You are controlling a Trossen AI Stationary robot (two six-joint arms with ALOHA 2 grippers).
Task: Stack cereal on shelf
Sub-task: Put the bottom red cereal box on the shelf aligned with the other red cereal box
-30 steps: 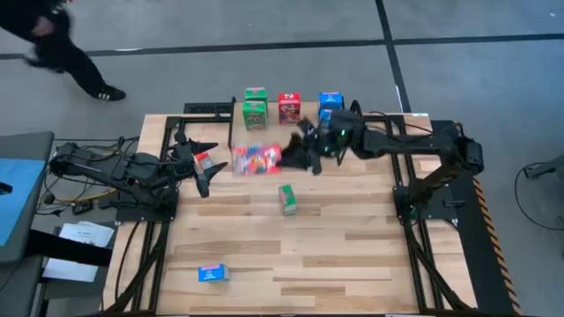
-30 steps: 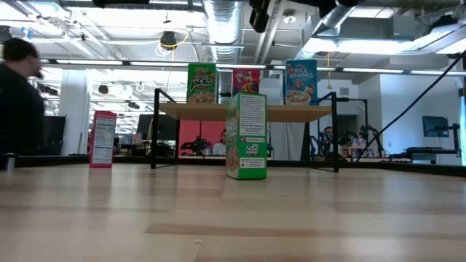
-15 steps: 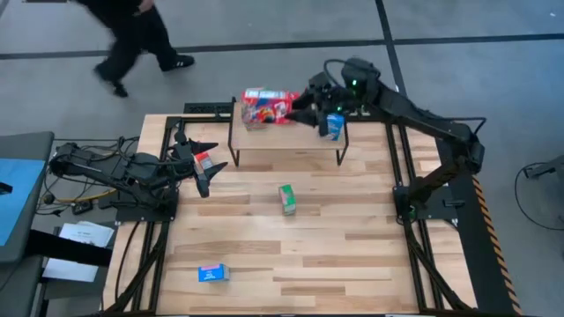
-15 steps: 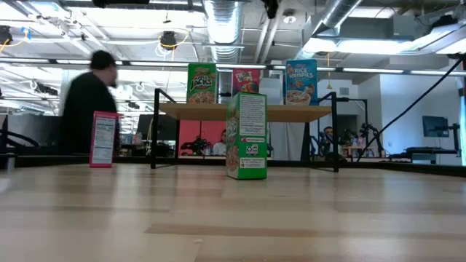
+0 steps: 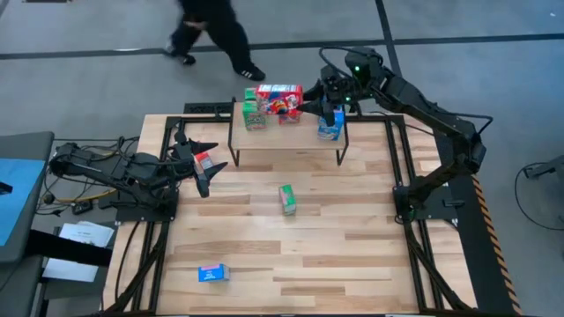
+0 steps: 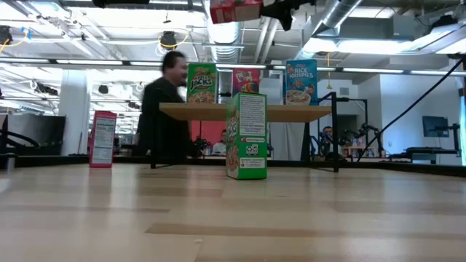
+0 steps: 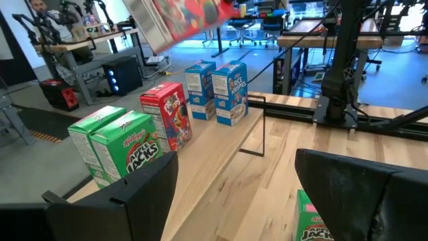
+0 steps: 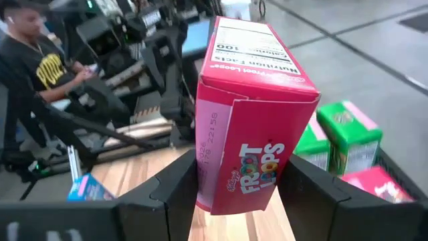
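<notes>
My right gripper (image 5: 307, 106) is shut on a red cereal box (image 5: 280, 99) and holds it high over the far side of the shelf (image 5: 286, 145). On the shelf stand green (image 7: 120, 144), red (image 7: 167, 114) and blue (image 7: 224, 90) boxes in a row. A green box (image 5: 287, 199) stands upright mid-table and a blue box (image 5: 213, 273) lies near the front left. At the table's left side my left gripper (image 5: 210, 167) waits open with nothing between its fingers. A red box (image 6: 103, 138) stands on the table by it. My right gripper pinches the red box between its two fingers at the box's right end (image 8: 231, 201). The fingers (image 8: 177, 194) come almost level from the table's right, along the box. Lifted clear, the box lies on its side, reaching leftward above the shelved boxes (image 6: 234, 10).
A person (image 5: 216, 31) walks past just beyond the table's far edge, and another sits in the room (image 8: 40, 60). The near half of the tabletop (image 5: 352, 255) holds only the two loose boxes. Black frame rails run along the table's sides.
My right gripper has carried the red box from in front of the shelf up and toward the far edge, over the row of boxes, rolling its wrist on the way. It has stayed shut on the box. The person behind the table has walked from left to right.
</notes>
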